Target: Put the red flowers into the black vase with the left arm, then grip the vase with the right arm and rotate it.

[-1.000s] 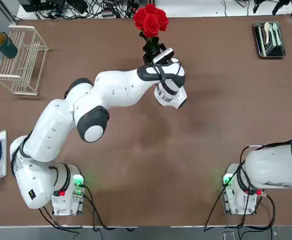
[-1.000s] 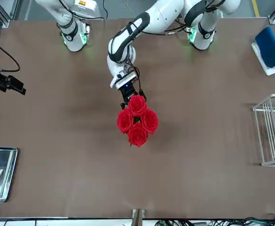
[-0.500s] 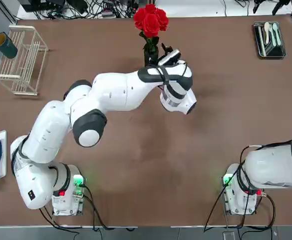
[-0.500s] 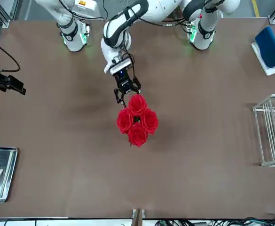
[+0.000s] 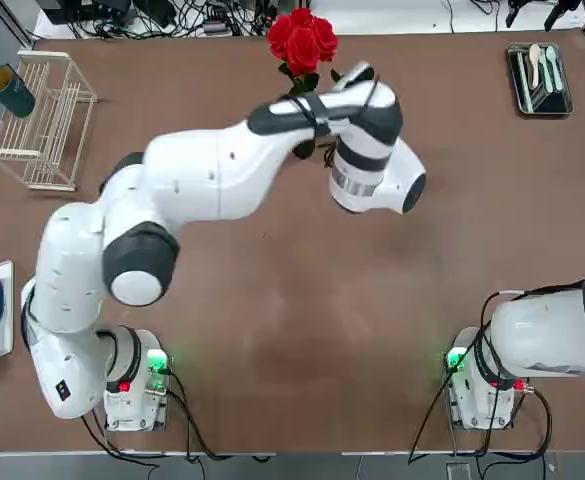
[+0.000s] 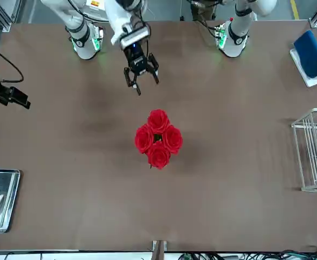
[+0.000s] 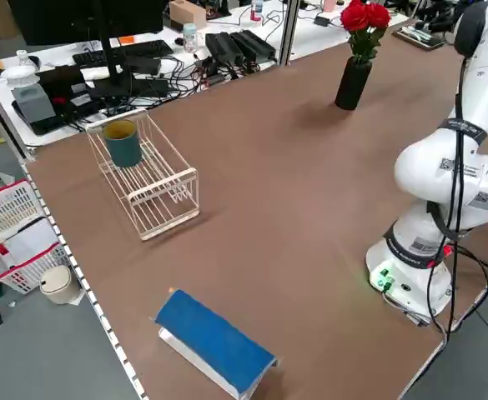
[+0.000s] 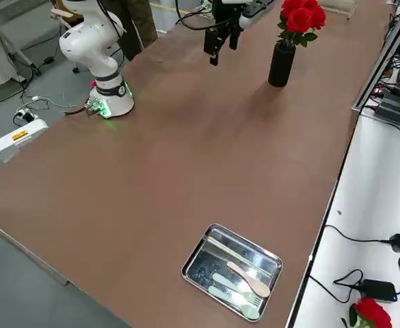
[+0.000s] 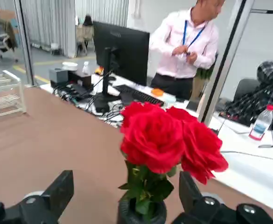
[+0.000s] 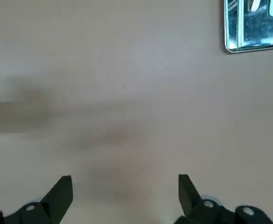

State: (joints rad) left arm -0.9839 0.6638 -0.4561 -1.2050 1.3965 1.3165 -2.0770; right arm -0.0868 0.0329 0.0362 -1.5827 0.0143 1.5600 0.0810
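Red flowers [image 5: 301, 40] stand bunched in the black vase [image 8: 280, 63] near the top centre of the overhead frame, stems down inside the round mouth and heads well above the rim. Just below and to the right of them there, the left gripper [image 6: 141, 79] hangs clear of both, its fingers spread wide and holding nothing; in the front view it sits above the blooms, apart from them. At the lower right of the overhead frame the right arm is parked, and its wrist view shows the right gripper [image 10: 124, 198] wide too, over bare brown table [image 5: 302, 320]. With the flowers in, the turning step looks to be next. That vase is slim, tall and matte, probably light and top-heavy under the roses, so it may tip easily; a hold around the lower or middle body seems safest, keeping clear of the soft leaves and petals.
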